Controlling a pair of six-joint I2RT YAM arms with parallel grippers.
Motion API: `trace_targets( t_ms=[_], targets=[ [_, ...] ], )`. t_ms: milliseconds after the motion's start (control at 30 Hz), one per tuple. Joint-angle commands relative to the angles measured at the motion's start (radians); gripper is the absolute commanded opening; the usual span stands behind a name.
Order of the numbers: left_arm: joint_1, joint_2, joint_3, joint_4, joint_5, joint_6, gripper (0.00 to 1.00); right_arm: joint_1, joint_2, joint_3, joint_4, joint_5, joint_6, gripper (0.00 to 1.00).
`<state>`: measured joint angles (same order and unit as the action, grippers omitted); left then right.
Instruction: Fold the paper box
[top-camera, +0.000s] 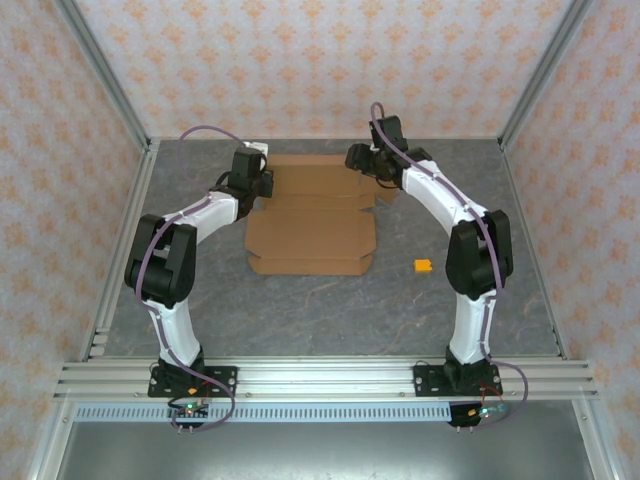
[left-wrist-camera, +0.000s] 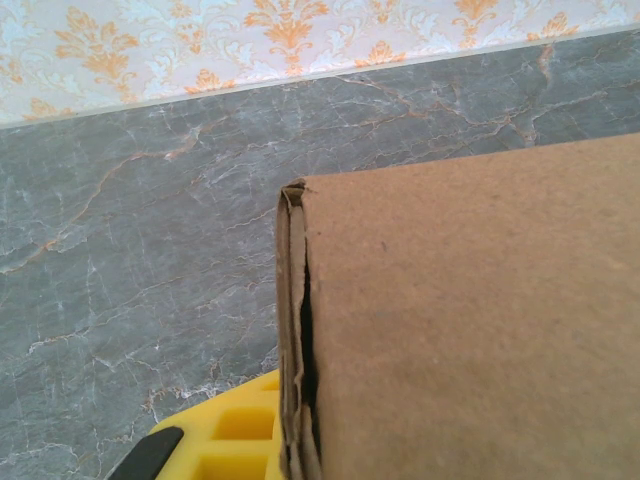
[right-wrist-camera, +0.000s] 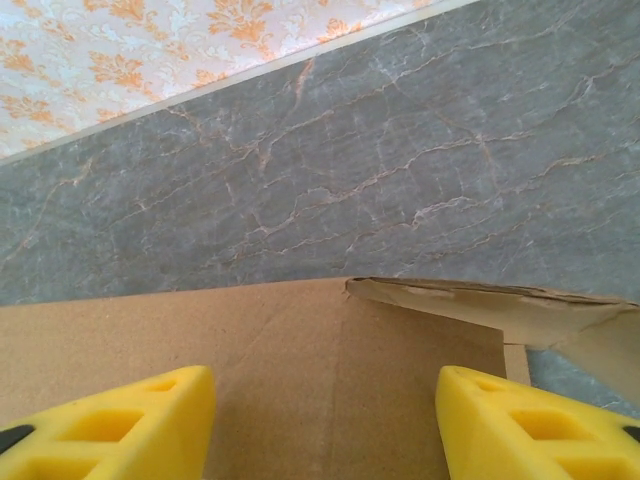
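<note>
The paper box (top-camera: 310, 215) is a brown cardboard sheet lying partly folded in the middle of the table. My left gripper (top-camera: 262, 185) is at its left edge. In the left wrist view a doubled cardboard edge (left-wrist-camera: 293, 330) stands upright against one yellow finger (left-wrist-camera: 225, 435); the broad panel (left-wrist-camera: 470, 320) hides the other finger, and the gripper is shut on that edge. My right gripper (top-camera: 368, 165) hovers over the box's far right part. Its two yellow fingers (right-wrist-camera: 110, 425) stand apart over flat cardboard (right-wrist-camera: 320, 350), open, with a raised flap (right-wrist-camera: 500, 305) just beyond the right finger.
A small orange block (top-camera: 423, 266) lies on the grey marbled table (top-camera: 300, 320) to the right of the box, close to the right arm. Patterned walls close the table in at the back and sides, and a metal rail (top-camera: 320, 380) runs along the near edge.
</note>
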<state>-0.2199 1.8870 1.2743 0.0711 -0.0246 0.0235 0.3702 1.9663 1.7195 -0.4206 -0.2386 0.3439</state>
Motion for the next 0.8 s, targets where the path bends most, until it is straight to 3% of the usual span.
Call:
trace_targets(
  t_ms=[0,300,467,567,767],
  targets=[
    [0.01,-0.038,-0.005,-0.015,-0.022,-0.014,0.0,-0.002,0.003,-0.01,0.034,-0.03,0.059,0.59],
    [0.01,-0.037,-0.01,-0.011,-0.015,-0.016,0.0,-0.022,0.011,-0.086,0.22,-0.176,0.202,0.47],
    [0.01,-0.038,-0.01,-0.014,-0.016,-0.017,0.0,-0.039,-0.002,-0.125,0.278,-0.195,0.223,0.44],
    [0.01,-0.04,-0.009,-0.019,-0.021,-0.016,0.0,-0.042,-0.042,-0.126,0.219,-0.124,0.145,0.5],
    [0.01,-0.042,-0.007,-0.023,-0.029,-0.017,0.0,-0.059,-0.196,-0.225,0.236,-0.07,0.04,0.8]
  ],
)
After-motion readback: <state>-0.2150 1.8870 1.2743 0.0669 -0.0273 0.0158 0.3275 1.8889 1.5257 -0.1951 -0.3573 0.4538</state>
